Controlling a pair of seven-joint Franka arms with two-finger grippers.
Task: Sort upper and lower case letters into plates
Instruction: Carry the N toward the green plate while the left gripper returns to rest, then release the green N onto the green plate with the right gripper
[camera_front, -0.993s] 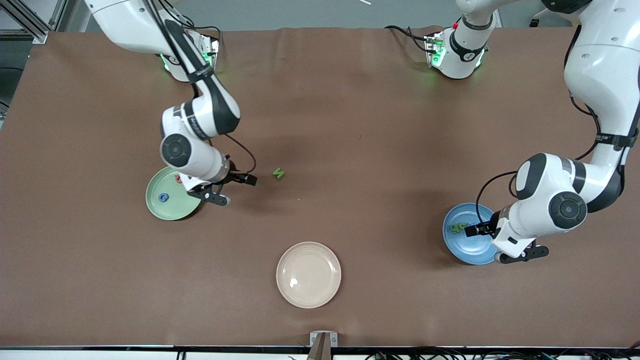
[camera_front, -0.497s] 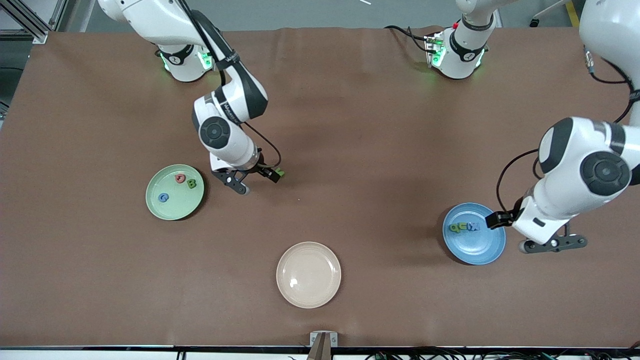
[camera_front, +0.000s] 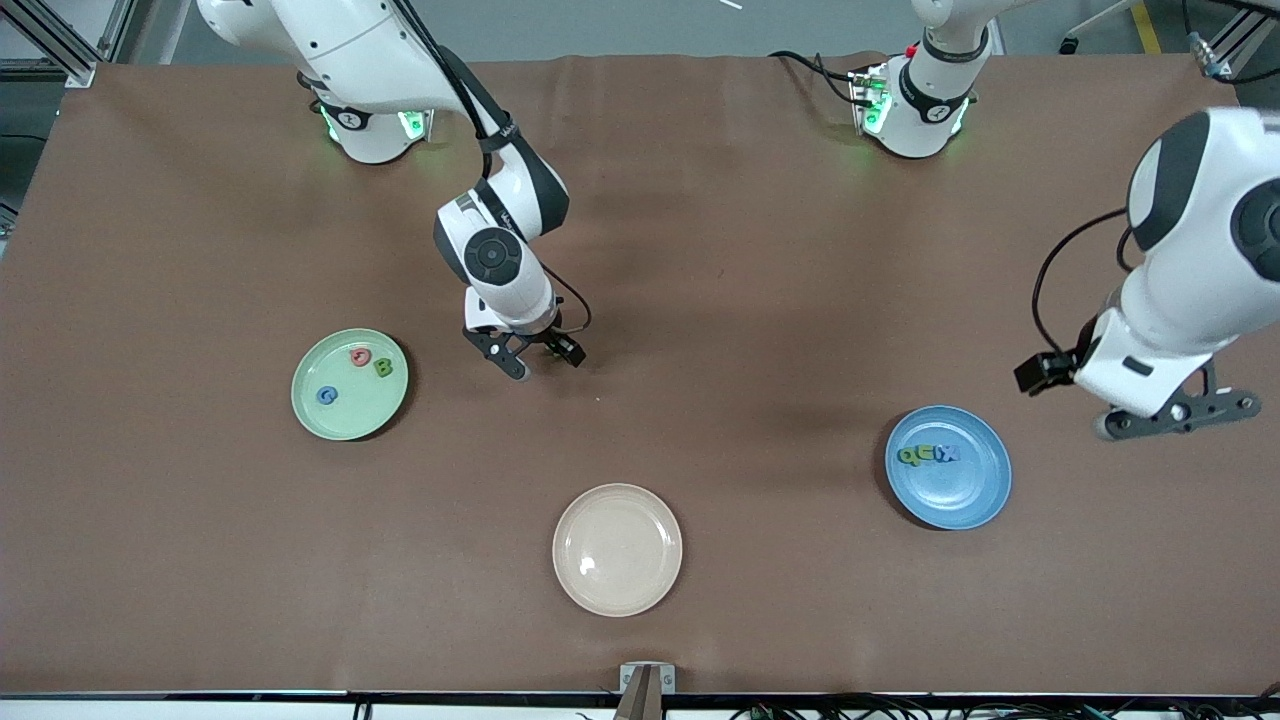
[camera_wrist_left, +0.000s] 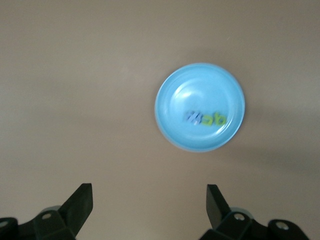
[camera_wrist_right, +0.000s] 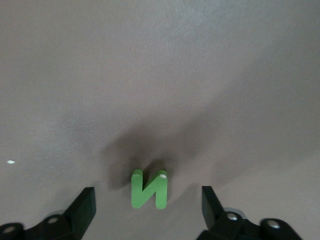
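Green letter N (camera_wrist_right: 148, 189) between right gripper's (camera_wrist_right: 148, 207) open jaws, hidden from front, left gripper (camera_wrist_left: 149, 207) open, empty.

The left gripper (camera_wrist_left: 148, 210) hangs over bare brown table (camera_wrist_left: 75, 100) with its two fingers (camera_wrist_left: 80, 200) spread wide and nothing between them. The blue plate (camera_wrist_left: 175, 85) lies on the table, holding a short row of small letters (camera_wrist_left: 205, 119), blue and green.

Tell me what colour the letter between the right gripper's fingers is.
Green: the letter N, seen best in the right wrist view.
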